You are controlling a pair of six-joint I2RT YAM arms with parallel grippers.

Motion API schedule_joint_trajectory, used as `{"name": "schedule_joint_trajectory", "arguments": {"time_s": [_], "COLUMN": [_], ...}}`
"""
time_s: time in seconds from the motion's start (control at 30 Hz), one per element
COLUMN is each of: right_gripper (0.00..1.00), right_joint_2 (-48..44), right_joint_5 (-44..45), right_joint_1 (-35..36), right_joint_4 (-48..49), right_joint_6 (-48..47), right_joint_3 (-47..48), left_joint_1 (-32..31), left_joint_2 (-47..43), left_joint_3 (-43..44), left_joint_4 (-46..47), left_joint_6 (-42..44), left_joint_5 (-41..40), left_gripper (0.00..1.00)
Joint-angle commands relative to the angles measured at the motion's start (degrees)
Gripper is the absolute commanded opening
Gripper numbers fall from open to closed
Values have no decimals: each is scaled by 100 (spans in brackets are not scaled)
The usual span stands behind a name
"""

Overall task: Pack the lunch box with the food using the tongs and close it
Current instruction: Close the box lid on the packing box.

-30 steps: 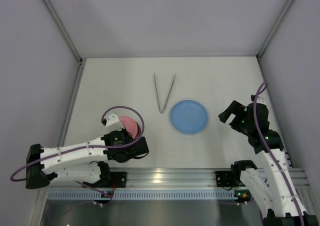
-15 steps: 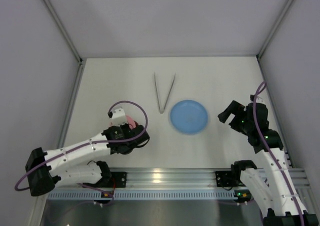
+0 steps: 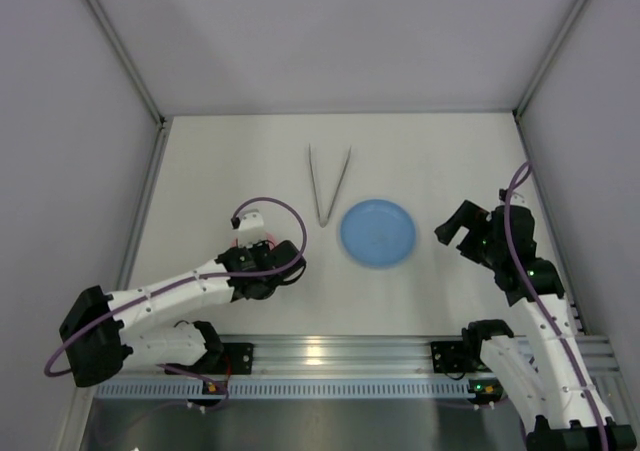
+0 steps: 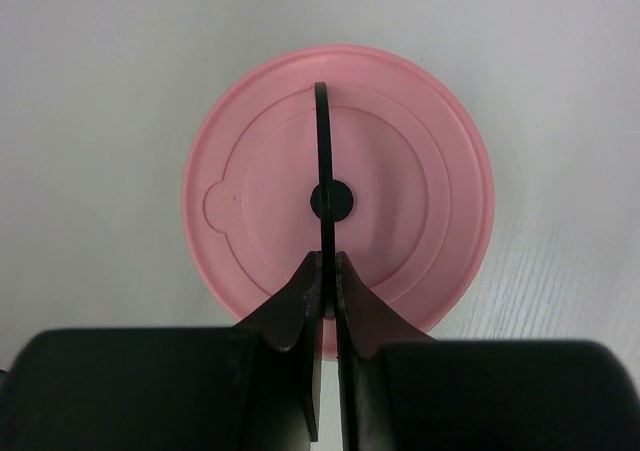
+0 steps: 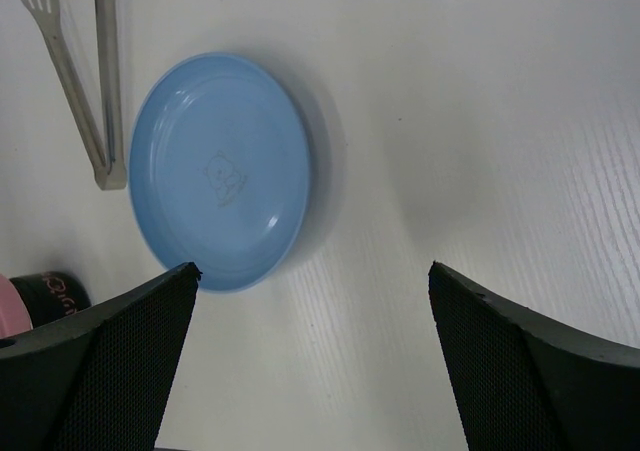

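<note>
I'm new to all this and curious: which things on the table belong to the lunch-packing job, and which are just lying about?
Part of the job: pink lid with black strap; silver tongs.
Just lying about: blue plate, with nothing on it.

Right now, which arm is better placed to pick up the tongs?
Right, probably. The right pincer is open and empty beside the blue plate, with the tongs just beyond. The left pincer is shut on the pink lid's black handle.
</note>
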Motion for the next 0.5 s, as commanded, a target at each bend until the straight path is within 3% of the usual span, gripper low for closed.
{"name": "schedule_joint_trajectory", "arguments": {"time_s": [0.0,0.47], "right_gripper": [96,96], "right_joint_2": [-36,-71], "right_joint_5": [-71,-89], "right_joint_1": [-73,-65], "right_joint_4": [371,362], "right_joint_6": [-65,-56], "right_joint_3": [-75,-127], "left_joint_1": [107,195], "left_joint_2": [90,3], "left_joint_3": [-143,-451], "left_joint_4": [466,766], "left_joint_6": [274,213], "left_joint_5": [170,864], "left_gripper": [4,4]}}
